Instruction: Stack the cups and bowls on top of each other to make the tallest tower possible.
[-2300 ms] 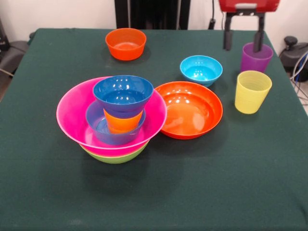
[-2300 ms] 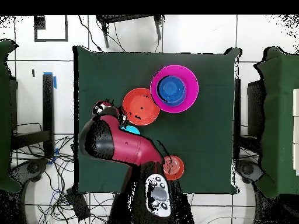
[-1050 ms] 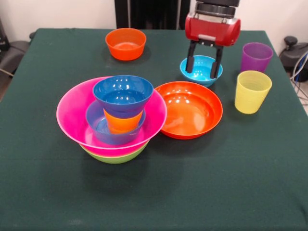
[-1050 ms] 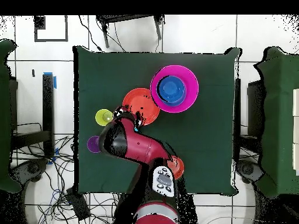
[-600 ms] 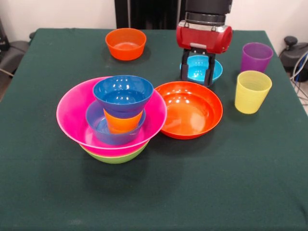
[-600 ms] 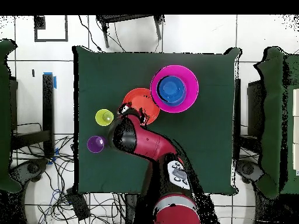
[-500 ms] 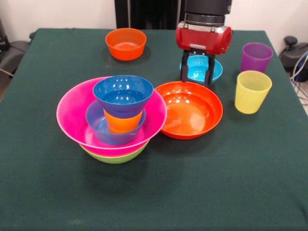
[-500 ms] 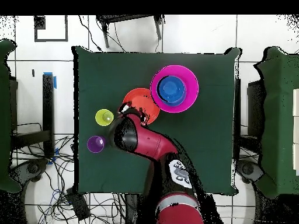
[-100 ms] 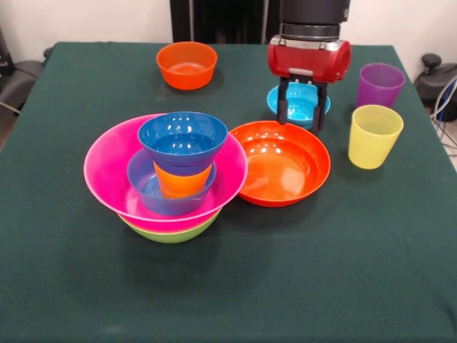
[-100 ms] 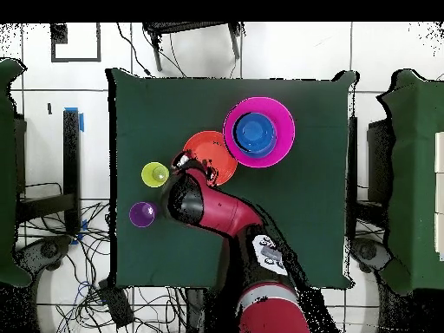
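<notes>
From the front, your end effector hangs at a tilt in front of and above the small cyan bowl, fingers spread, one in line with the bowl's near left rim and the other with its near right rim. They do not straddle the rim; nothing is held. You cannot tell from here whether either finger touches the plastic. The bowl is round, so it has no long axis to line up with: what matters is that it sits lower down and behind the fingertips. Right below them lies the shallow orange bowl. The tower stands well apart toward the left of this view, pink bowl on green, with blue bowls and an orange cup nested inside. The yellow cup and purple cup wait on the right, and a small orange bowl sits at the far side of the bench.

From overhead, the arm covers the cyan bowl entirely. You see only the tower beyond the shallow orange bowl, so I judge any carry must cross that orange bowl.
</notes>
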{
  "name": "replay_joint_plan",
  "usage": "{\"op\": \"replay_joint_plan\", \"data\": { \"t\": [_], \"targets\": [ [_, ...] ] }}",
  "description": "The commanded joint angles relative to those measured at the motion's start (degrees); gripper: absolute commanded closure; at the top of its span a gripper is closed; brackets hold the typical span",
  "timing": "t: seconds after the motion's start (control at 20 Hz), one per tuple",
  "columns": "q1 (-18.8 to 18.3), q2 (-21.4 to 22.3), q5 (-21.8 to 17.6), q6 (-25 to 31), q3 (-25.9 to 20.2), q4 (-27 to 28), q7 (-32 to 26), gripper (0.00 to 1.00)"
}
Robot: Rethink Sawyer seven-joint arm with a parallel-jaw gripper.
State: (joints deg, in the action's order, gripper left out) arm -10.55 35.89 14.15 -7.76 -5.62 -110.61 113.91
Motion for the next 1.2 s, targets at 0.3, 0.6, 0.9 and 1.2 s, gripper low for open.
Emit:
{"op": "replay_joint_plan", "data": {
  "t": [0.3, 0.6, 0.9, 1.2],
  "targets": [
    [0.7, 1.3, -2.1, -0.6, -5.5, -3.3, 10.7, 0.00],
    [-0.7, 0.6, -3.8, -1.6, -5.9, -3.6, 9.6, 0.00],
    [-0.8, 2.3, -3.7, -0.1, -5.6, -4.2, 9.5, 0.00],
    [-1.8, 0.1, -5.6, -2.6, -5.7, -3.7, 9.0, 0.00]
  ]
}}
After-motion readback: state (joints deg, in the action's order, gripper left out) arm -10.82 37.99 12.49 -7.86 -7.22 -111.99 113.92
